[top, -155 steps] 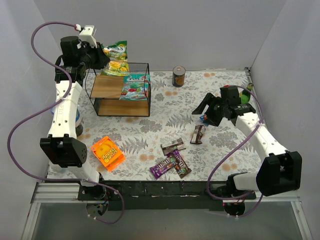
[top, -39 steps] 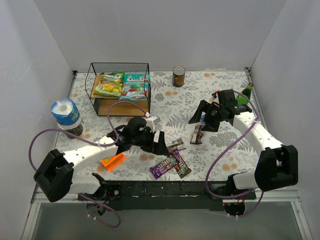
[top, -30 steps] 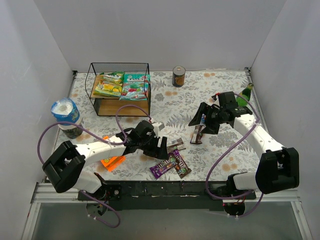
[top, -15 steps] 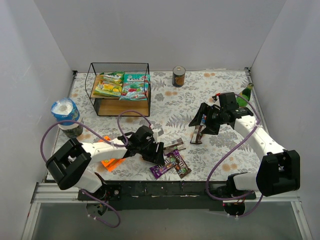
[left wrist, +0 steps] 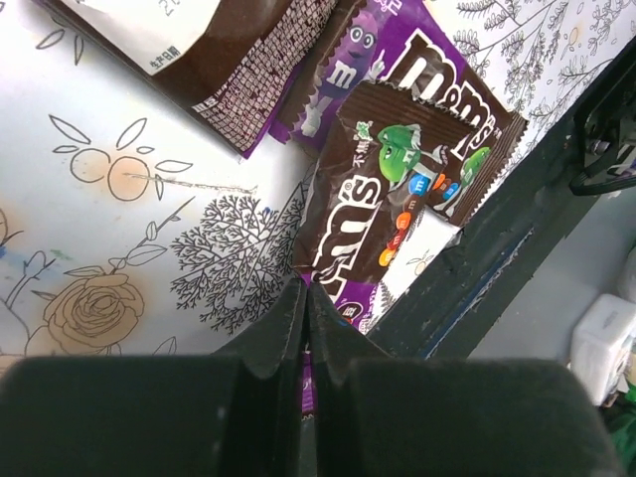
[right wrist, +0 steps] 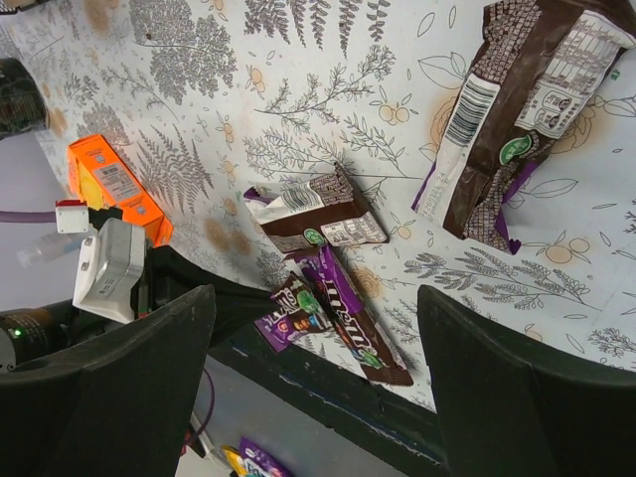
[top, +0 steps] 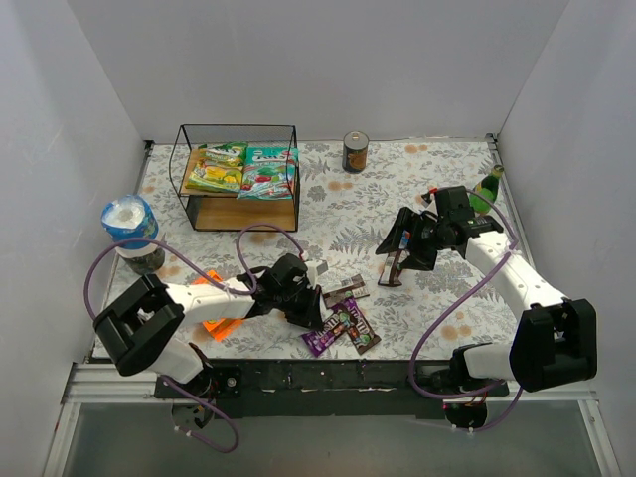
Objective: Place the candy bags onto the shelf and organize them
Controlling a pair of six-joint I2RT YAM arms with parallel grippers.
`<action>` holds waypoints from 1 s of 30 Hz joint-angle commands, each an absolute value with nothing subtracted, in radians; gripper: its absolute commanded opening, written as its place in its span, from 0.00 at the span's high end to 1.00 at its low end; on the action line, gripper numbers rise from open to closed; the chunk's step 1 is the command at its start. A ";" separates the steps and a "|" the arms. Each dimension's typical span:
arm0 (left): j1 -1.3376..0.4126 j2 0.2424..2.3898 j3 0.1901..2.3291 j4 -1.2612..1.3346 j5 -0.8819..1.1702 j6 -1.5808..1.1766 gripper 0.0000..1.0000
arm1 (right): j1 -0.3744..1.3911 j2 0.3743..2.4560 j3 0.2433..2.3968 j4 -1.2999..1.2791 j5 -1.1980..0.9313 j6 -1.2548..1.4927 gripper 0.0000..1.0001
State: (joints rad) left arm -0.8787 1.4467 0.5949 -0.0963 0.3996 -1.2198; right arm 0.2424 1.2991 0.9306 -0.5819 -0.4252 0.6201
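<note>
Looks down on a floral-print tabletop [right wrist: 298, 79] past the right claw [right wrist: 313, 298], with dark blurred fingers [right wrist: 109, 397] spread wide at 7 and 5 o'clock. Shows a brown packet [right wrist: 517, 109], barcode up, at 2 o'clock, a smaller brown packet [right wrist: 313, 214] near centre, and a purple M&M's packet [right wrist: 296, 306] overlapping a brown M&M's packet [right wrist: 353, 323] toward 6. Catches an orange package [right wrist: 109, 184] at 9, and below it the left claw [right wrist: 248, 301] reaching the purple packet's edge.

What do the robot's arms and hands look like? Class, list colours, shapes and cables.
The left arm and right arm have white links joined by black joints; a purple cable loops along each. The left hand and right hand are black, each with two fingers.
</note>
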 commanded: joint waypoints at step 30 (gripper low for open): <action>-0.451 1.031 0.425 -0.005 0.225 -1.500 1.00 | 0.238 1.307 0.945 -0.552 -0.442 0.611 0.12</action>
State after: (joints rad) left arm -0.5144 1.0080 0.4282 -0.1383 0.1875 -1.4345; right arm 0.2424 1.3014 0.9195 -0.5735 -0.4263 0.6235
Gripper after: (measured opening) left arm 0.010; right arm 0.885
